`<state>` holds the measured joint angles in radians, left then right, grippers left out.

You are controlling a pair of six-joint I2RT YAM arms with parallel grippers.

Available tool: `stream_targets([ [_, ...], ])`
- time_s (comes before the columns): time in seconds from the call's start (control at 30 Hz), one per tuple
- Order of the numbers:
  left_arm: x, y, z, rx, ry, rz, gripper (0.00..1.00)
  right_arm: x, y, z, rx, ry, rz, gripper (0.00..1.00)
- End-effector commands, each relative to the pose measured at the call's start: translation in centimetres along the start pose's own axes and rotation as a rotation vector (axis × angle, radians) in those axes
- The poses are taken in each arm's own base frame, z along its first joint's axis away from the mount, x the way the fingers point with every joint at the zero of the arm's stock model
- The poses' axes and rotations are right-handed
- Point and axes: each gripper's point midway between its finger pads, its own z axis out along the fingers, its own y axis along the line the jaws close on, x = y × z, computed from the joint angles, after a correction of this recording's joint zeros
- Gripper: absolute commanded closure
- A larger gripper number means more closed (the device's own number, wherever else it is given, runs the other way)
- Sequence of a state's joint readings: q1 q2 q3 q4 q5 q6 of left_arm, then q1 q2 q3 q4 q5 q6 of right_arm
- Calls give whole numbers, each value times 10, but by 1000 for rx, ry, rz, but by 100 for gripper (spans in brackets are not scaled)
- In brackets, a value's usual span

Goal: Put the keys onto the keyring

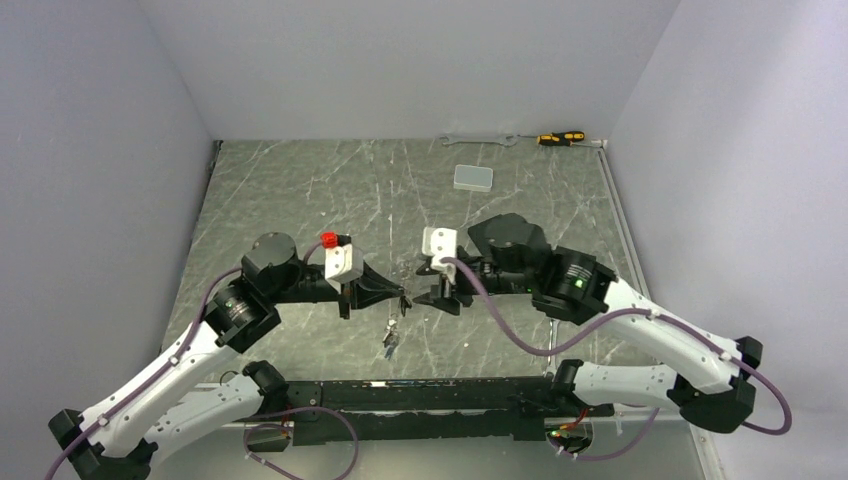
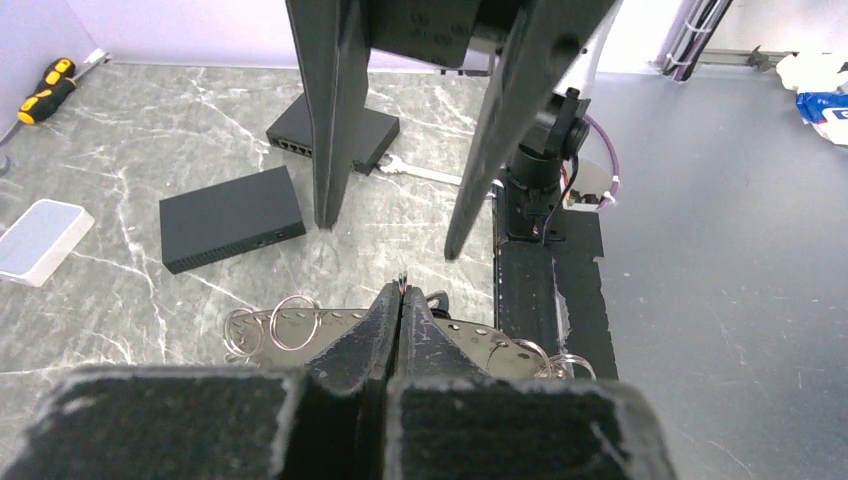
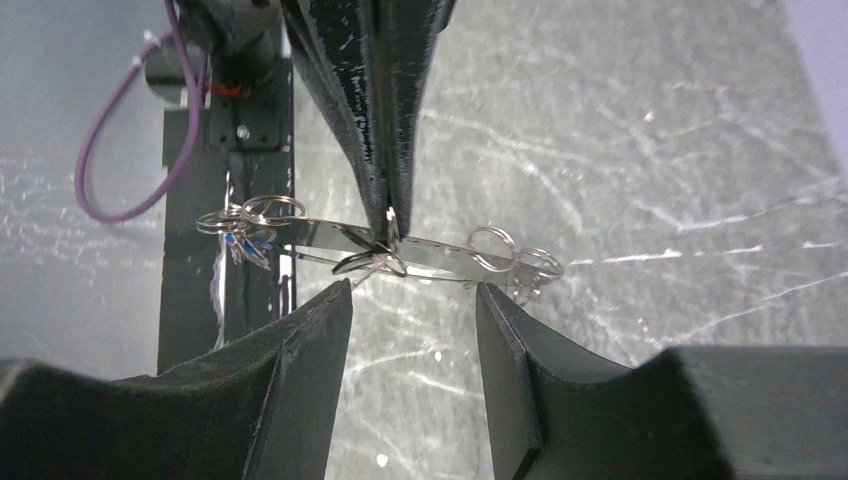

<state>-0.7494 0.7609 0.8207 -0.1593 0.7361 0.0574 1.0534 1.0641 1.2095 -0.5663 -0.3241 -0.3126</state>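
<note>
Keyring (image 3: 430,255) clamped mid-span in tightly closed left gripper (image 3: 388,222), raised off table (image 1: 300,200) for access. Right gripper (image 3: 412,290) spread, just beside it, empty. Keys (image 1: 390,338) dangling underneath, apparently from ring.

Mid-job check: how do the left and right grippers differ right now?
Fingers: the left gripper's are pressed together, while the right gripper's stand apart.
Load: the left gripper pinches the keyring, a flat silvery strip hung with small rings. The right gripper holds nothing, its open fingers facing that strip.
Shared: both are raised off the table and point at each other, nearly tip to tip.
</note>
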Motion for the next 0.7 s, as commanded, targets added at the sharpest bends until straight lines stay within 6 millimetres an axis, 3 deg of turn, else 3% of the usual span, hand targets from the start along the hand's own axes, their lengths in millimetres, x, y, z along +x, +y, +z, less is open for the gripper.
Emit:
stream_targets([
  [0.0, -25, -1, -4, -15, -90, 54, 100, -42, -5, -17, 7, -204, -19, 48],
  [0.27, -41, -8, -8, -10, -167, 60, 100, -45, 3, -11, -77, -243, 15, 55],
  [0.57, -54, -13, -14, -6, -226, 76, 100, -43, 7, -4, -127, -268, 29, 56],
  [0.67, -57, -15, -15, -2, -236, 79, 100, -44, 8, -4, -143, -281, 31, 61],
])
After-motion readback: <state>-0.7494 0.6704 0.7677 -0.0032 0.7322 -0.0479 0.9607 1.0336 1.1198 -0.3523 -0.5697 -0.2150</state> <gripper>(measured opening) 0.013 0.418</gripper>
